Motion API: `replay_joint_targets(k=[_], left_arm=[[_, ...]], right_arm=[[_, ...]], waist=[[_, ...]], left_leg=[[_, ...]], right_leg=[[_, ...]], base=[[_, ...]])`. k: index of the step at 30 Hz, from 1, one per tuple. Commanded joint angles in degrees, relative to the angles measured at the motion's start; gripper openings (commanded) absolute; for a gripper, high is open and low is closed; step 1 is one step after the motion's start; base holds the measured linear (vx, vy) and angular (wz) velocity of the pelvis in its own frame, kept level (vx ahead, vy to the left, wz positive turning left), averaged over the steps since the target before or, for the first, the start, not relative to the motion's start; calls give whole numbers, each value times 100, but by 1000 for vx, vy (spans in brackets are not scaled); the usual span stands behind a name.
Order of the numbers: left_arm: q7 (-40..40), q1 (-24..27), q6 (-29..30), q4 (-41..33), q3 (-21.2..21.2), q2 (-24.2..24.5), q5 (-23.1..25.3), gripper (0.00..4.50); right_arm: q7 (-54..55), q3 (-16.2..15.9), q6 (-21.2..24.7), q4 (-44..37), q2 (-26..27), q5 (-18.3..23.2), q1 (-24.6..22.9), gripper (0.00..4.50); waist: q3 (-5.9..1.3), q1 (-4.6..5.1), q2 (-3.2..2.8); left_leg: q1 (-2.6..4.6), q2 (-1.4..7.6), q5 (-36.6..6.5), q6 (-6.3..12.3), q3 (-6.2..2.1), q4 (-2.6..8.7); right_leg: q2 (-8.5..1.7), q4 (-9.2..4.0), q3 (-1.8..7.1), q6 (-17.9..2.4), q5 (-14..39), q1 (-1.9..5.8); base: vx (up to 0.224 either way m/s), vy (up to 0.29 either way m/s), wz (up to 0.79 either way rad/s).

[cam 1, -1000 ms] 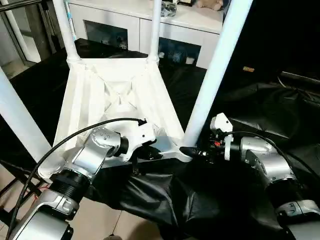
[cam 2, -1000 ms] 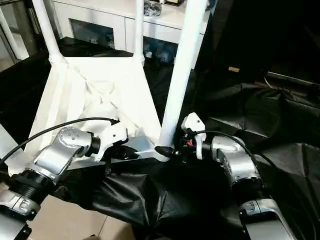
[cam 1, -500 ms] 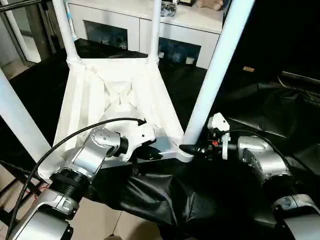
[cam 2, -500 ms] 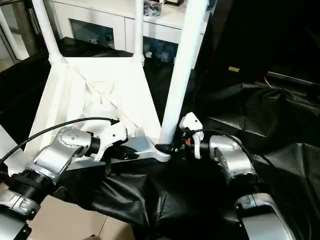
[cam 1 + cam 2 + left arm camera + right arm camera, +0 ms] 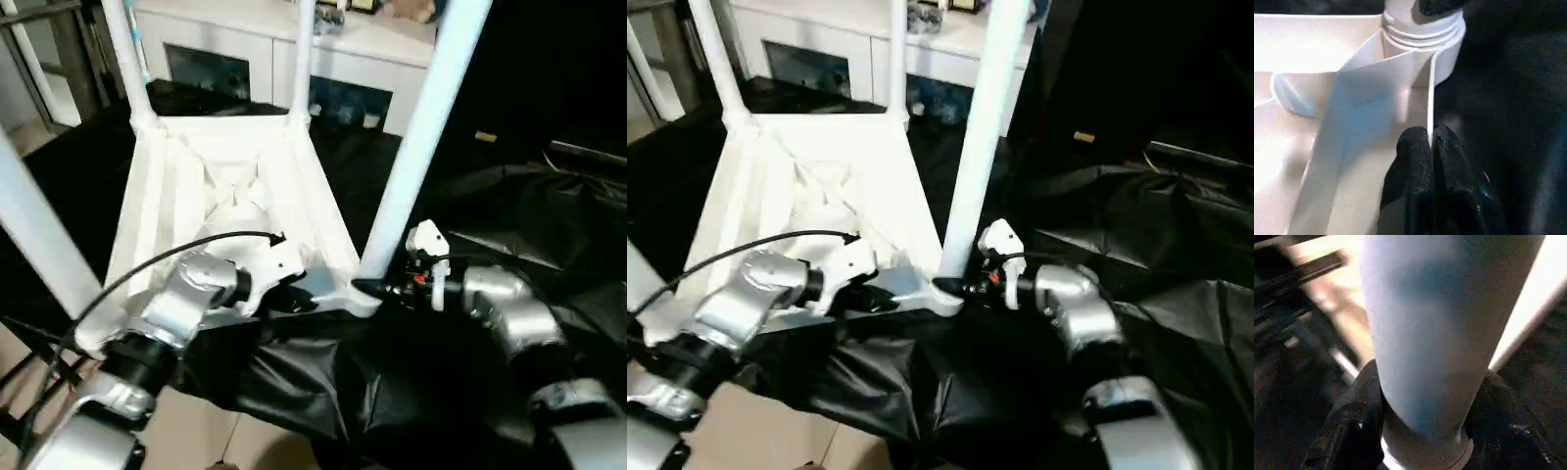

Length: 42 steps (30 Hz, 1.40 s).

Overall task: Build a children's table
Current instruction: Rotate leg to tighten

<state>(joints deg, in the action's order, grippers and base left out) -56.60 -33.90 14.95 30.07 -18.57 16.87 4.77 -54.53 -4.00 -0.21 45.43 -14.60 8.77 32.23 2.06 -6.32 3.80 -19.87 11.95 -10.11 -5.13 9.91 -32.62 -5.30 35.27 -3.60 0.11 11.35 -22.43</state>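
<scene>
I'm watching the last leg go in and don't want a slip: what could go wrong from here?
1. The right gripper straddles the near-right leg low at its base; the tall leg could lean or wobble in its corner socket.
2. The left gripper pinches only a thin rib of the tabletop; it might slip off.
3. The tabletop's near edge lies on loose black cloth, so it may slide.

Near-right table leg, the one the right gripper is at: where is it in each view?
Left eye: near-right leg, right of centre, rising from corner socket.
Right eye: centre.
Left wrist: its base, top edge.
Right wrist: centre, between the fingers.
Shared landmark: that socket.
</scene>
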Motion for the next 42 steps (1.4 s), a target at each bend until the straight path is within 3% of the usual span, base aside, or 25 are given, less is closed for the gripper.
replay_joint_targets(k=[1, 3, 7, 8, 9, 10, 11, 18, 22, 26, 30, 32, 35, 39, 42], left_arm=[[1127, -110, 217, 515, 239, -379, 85, 0], [1359, -218, 262, 660, 264, -561, 96, 0], [1890, -457, 200, 986, 282, -946, 179, 0], [1932, -489, 178, 1033, 280, -996, 191, 0], [1957, -518, 151, 1079, 275, -1038, 201, 0], [1944, -538, 113, 1116, 272, -1078, 197, 0], [1835, -532, 76, 1103, 252, -1083, 182, 0], [775, -282, -258, 740, 103, -737, -60, 0], [262, -148, -419, 550, 107, -455, -157, 0], [-420, 7, -516, 306, 30, -126, -297, 0], [-1019, 122, -577, 127, -60, 187, -377, 0], [-1317, 155, -669, 86, -64, 398, -382, 0], [-1488, 172, -698, 52, -45, 508, -410, 0], [-1625, 188, -743, 44, -17, 615, -412, 0], [-1671, 185, -761, 57, -11, 665, -415, 0]], right_arm=[[922, -45, 137, 403, 347, -219, -52, 196], [1406, 38, 211, 491, 534, -236, -45, 196], [2408, 60, 226, 649, 977, -427, -17, 196], [2504, 63, 205, 666, 1051, -445, -10, 196], [2576, 66, 175, 682, 1119, -457, -2, 196], [2630, 48, 131, 692, 1185, -484, 11, 231], [2536, 46, 155, 670, 1242, -445, 17, 251], [1910, -58, -12, 513, 1043, -428, 58, 314], [816, -232, -245, 353, 696, -344, 54, 314], [-260, -300, -237, 182, 389, -151, 62, 314], [-1121, -397, -175, 190, 124, -126, 114, 314], [-1796, -556, -115, 138, -94, -111, 115, 314], [-2104, -589, 10, 56, -179, -82, 113, 290], [-2355, -711, 54, 30, -266, -156, 114, 258], [-2456, -788, 54, 19, -295, -221, 91, 240]], waist=[[-223, 11, -11], [-228, 40, -5], [-221, 54, 2], [-221, 72, -37], [-223, 75, -20], [-229, 69, -34], [-225, 81, -28], [-239, 82, -25], [-266, 76, -22], [-304, 65, -26], [-324, 60, -37], [-319, 6, -20], [-297, -51, -41], [-272, -65, -16], [-271, -65, -12]], left_leg=[[38, 111, -1839, -92, -22, 422], [28, 104, -1908, -142, -42, 440], [37, 91, -2064, -86, -51, 442], [33, 90, -2103, -109, -55, 449], [32, 87, -2158, -93, -62, 450], [45, 92, -2175, -71, -57, 444], [5, 90, -2162, -41, -67, 460], [-17, 104, -2096, 30, -67, 467], [-51, 120, -1747, 128, -39, 451], [-76, 121, -1092, 328, -5, 403], [-45, 116, -656, 533, 30, 346], [-44, 128, -524, 633, 55, 322], [-21, 157, -788, 547, 57, 342], [-12, 166, -1087, 292, 46, 380], [-16, 160, -1096, 225, 37, 387]], right_leg=[[-309, -557, 214, -862, 2397, 155], [-306, -585, 199, -703, 2612, 152], [-312, -636, 194, -605, 2806, 116], [-304, -654, 195, -569, 2826, 103], [-302, -659, 182, -539, 2864, 113], [-312, -668, 194, -541, 2832, 90], [-301, -652, 189, -542, 2770, 119], [-326, -644, 200, -579, 2667, 124], [-310, -563, 209, -808, 1934, 183], [-282, -434, 213, -1133, 857, 238], [-251, -328, 203, -1487, -43, 246], [-234, -286, 188, -1620, -307, 256], [-257, -310, 192, -1581, 48, 245], [-285, -362, 207, -1424, 620, 236], [-289, -365, 216, -1355, 726, 232]], base=[[0, 0, 0], [0, 0, 0], [0, 0, 0], [0, 0, 0], [0, 0, 0], [0, 0, 0], [0, 0, 0], [0, 0, 0], [0, 0, 0], [0, 0, 0], [27, 8, 1], [0, 0, 0], [0, 0, 0], [0, 0, 0], [0, 0, 0]])
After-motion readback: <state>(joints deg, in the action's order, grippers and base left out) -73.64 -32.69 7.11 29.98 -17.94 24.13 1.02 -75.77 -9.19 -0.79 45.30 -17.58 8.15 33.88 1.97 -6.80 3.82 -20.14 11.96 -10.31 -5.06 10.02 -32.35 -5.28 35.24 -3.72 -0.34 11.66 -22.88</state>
